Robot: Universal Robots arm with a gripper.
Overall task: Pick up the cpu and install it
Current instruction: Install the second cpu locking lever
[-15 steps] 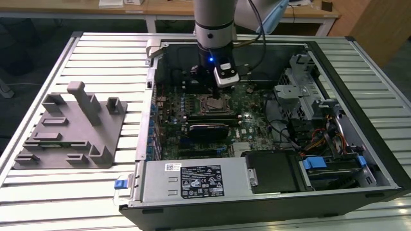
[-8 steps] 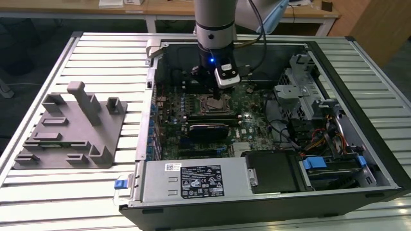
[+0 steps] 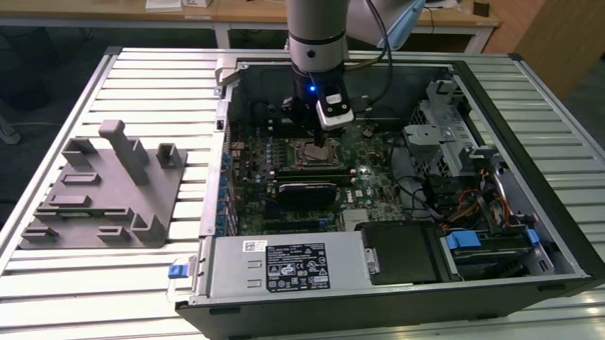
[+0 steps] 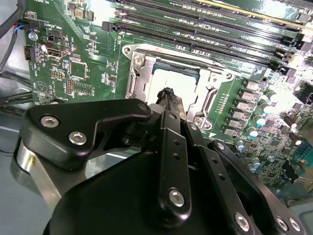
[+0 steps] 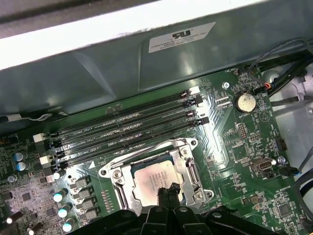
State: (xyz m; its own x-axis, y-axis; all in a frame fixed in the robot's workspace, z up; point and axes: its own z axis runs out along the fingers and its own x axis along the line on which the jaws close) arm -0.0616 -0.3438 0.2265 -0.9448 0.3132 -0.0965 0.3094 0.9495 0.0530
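On the table, the grey fixture [image 3: 104, 188] at nine o'clock sits close beside the open computer case [image 3: 529, 163]. In both wrist views the cpu [image 5: 154, 178] lies in the metal socket frame [image 5: 188, 169] on the motherboard [image 3: 369, 188]. The claw [image 5: 167, 192], fingers pinched narrow and holding nothing, rests on or just above its lid; a skewed chip could bend socket pins if pressed.

Arm vertical, wrist pointing straight down, gripper [image 5: 167, 192] fingertips pressed together, closed.

Open computer case [image 3: 529, 106] lies on a slatted metal table [image 3: 151, 78]. Green motherboard [image 3: 369, 185] inside, four empty memory slots [image 5: 127, 129], coin battery [image 5: 245, 102]. Power supply [image 3: 283, 265] along the case's near edge. Grey plastic fixture [image 3: 109, 191] with upright posts at the exterior view's left.
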